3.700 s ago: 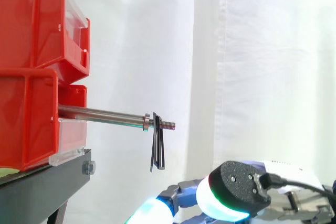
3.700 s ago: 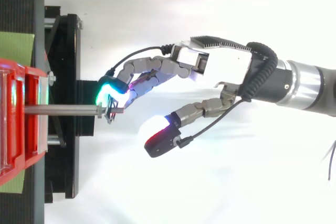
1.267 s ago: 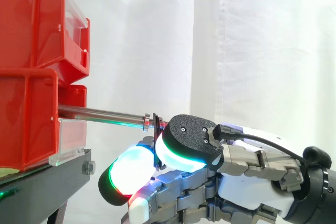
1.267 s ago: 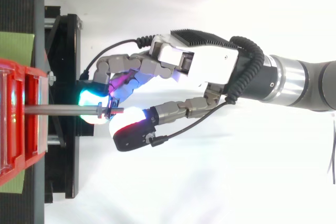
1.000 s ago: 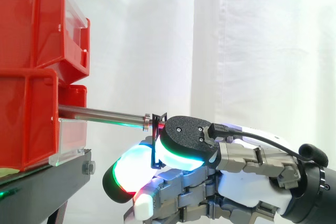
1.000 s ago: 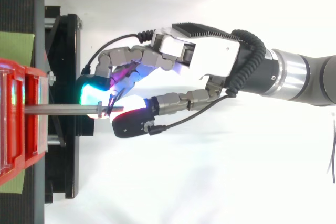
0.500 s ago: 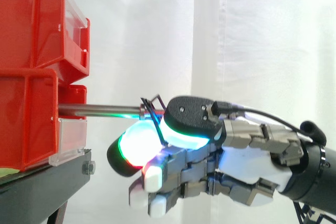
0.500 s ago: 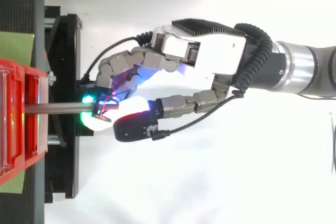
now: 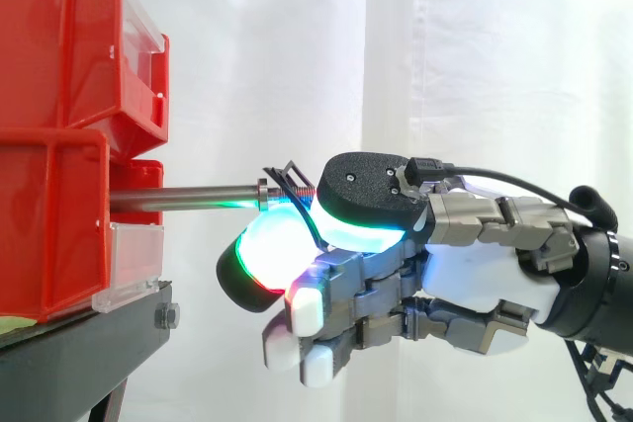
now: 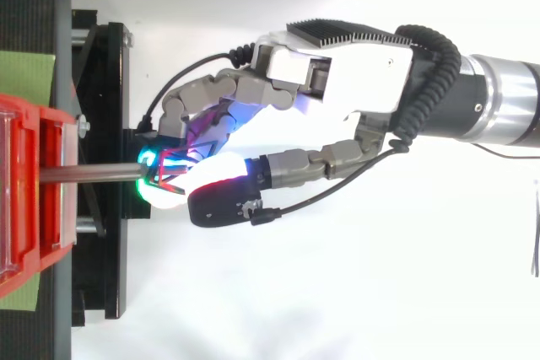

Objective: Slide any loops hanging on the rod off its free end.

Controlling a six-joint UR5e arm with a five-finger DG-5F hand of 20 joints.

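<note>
A steel rod (image 9: pixel 188 195) sticks out level to the right from between the red bins (image 9: pixel 54 229); in the top view the rod (image 10: pixel 89 174) points at the hand. A thin black loop (image 9: pixel 288 174) sits at the rod's free end, tipped up and slanting instead of hanging down. From above the loop (image 10: pixel 166 168) lies between glowing pads. My hand (image 9: pixel 475 279) comes in from the right, just below and beside the rod tip. Its thumb (image 9: pixel 371 195) and a curled finger (image 9: pixel 259 262) pinch the loop. The rod's tip is hidden behind the thumb pad.
The red bins are stacked on a black stand (image 9: pixel 89 348) at the left, before a white curtain (image 9: pixel 475 66). In the top view the stand (image 10: pixel 101 149) and a green strip (image 10: pixel 25 77) lie left of the hand (image 10: pixel 354 73).
The hand rose from below and closed round the loop at the rod's end. The loop went from hanging straight down to tipped upward, and the rod's end rose from sloping to level.
</note>
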